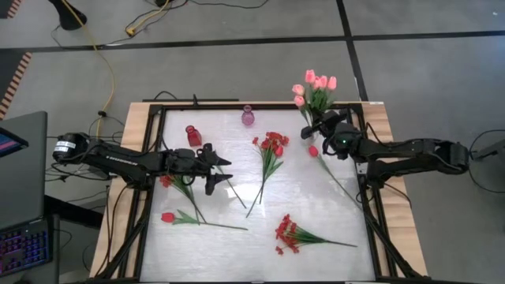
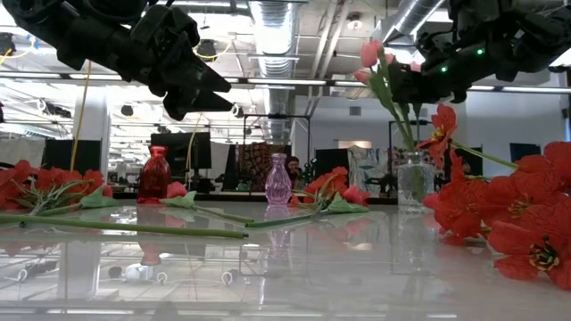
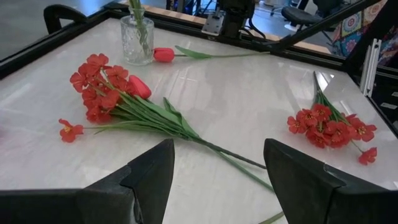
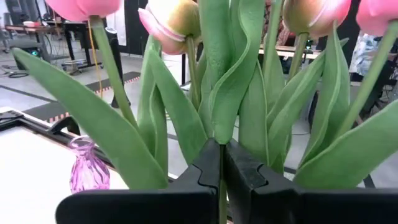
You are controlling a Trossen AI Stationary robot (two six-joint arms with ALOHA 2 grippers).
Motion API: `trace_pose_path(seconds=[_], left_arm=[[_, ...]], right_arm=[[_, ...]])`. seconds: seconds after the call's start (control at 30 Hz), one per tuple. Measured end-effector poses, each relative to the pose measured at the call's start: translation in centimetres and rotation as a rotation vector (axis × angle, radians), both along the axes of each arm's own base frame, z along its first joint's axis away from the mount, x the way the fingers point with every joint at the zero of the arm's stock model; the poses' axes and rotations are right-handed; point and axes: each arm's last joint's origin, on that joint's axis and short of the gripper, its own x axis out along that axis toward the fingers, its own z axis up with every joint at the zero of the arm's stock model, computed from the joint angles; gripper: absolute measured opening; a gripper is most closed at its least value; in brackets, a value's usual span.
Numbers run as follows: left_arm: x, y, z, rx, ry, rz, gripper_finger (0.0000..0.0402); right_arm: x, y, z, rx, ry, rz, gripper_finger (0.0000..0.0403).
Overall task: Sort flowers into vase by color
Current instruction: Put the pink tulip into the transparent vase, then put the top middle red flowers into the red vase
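Observation:
Pink tulips [image 1: 316, 85] stand at the table's far right with their stems in a clear glass vase [image 2: 412, 183]. My right gripper [image 4: 221, 168] is among their leaves above the vase, shut on a green stem. A red vase [image 1: 193, 136] and a purple vase [image 1: 248, 117] stand at the far side. Red blossom sprays [image 1: 272, 146] [image 1: 290, 234] and red tulips [image 1: 168, 217] [image 1: 313, 151] lie flat on the table. My left gripper [image 1: 219, 173] hangs open above the table's left half, holding nothing. My right gripper pinches a green stem [image 4: 222, 204] of the pink tulip bunch between its two fingers, among the leaves. The fingers come level from the table's right side and lie across the upright stem. The bunch stands upright, its lower stems in the glass vase.
More red flowers [image 1: 167, 181] lie under my left arm. A black frame [image 1: 371, 213] runs around the white table top. In front of my left gripper lie a blossom spray [image 3: 102, 84] and a red tulip bud [image 3: 138, 87]. Bare table shows at the near middle.

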Motion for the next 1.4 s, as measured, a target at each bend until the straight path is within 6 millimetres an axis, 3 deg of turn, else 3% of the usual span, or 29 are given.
trace_pose_path(seconds=[0.43,0.9,1.23,1.4], left_arm=[[0.0,0.1,0.0,0.000,-0.004,0.025,0.0235],[0.0,0.1,0.0,-0.008,-0.005,0.028,0.0235],[0.0,0.1,0.0,-0.013,-0.004,0.014,0.0235],[0.2,0.0,0.5,-0.021,-0.018,-0.015,0.0235]], right_arm=[[-0.1,0.0,-1.2,0.044,0.135,0.002,0.0036],[-0.1,0.2,-1.3,0.041,0.148,0.012,0.0040],[-0.3,0.4,-1.0,0.026,0.180,0.020,0.0123],[-0.6,1.1,0.4,0.044,0.239,0.054,0.0177]])
